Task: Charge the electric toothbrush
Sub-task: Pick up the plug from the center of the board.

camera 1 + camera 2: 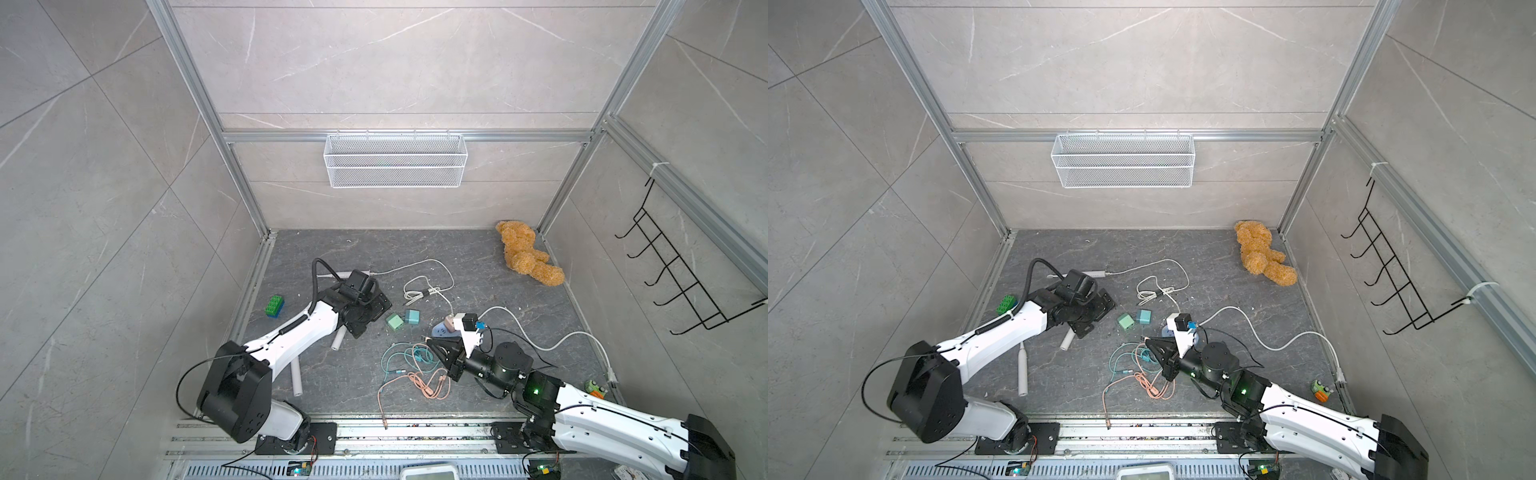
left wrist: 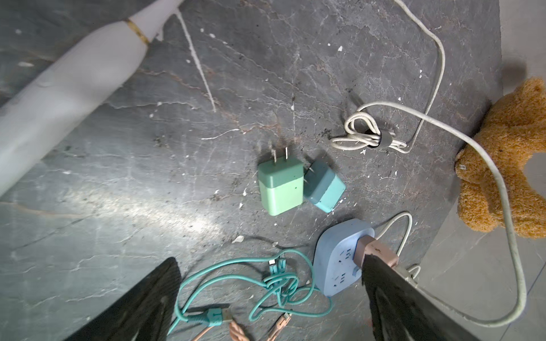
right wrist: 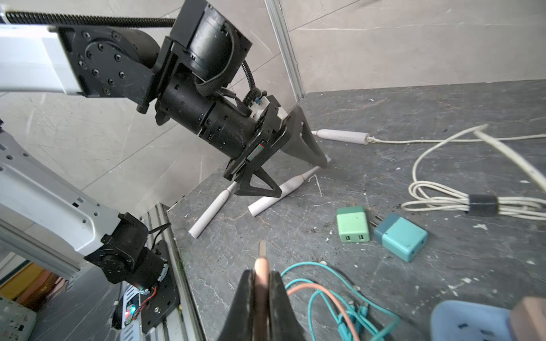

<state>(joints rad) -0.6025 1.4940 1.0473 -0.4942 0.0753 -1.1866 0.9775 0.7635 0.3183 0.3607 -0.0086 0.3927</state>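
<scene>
1. We find the left gripper [image 2: 269,259] over the dark floor [image 1: 415,249], jaws spread wide and gripping nothing.
2. The right gripper [image 3: 261,277] is pinched onto the pink USB plug [image 3: 261,265] at the lower centre of the right wrist view. The plug's metal tip juts past the fingertips. The pink cable [image 3: 313,286] trails off beside a teal cable [image 2: 277,283].
3. We count 3 white toothbrushes on the floor.
   - The near toothbrush [image 2: 59,88] fills the upper left of the left wrist view and carries 1 gold ring [image 2: 137,31] at its neck.
   - The second toothbrush [image 1: 1022,370] lies at lower left in a top view.
   - The cabled toothbrush [image 3: 339,136] lies near the back wall with a white cable [image 3: 413,141] plugged into its end. A faint row of marks on its handle may be lettering, but it is too small to read.
4. The blue power strip [image 2: 334,265] sits at the lower right of the left wrist view with a pink adapter [image 2: 373,251] seated in it.
5. The green adapter [image 2: 280,186] shows 2 prongs and lies just beside the teal adapter [image 2: 325,189].
</scene>
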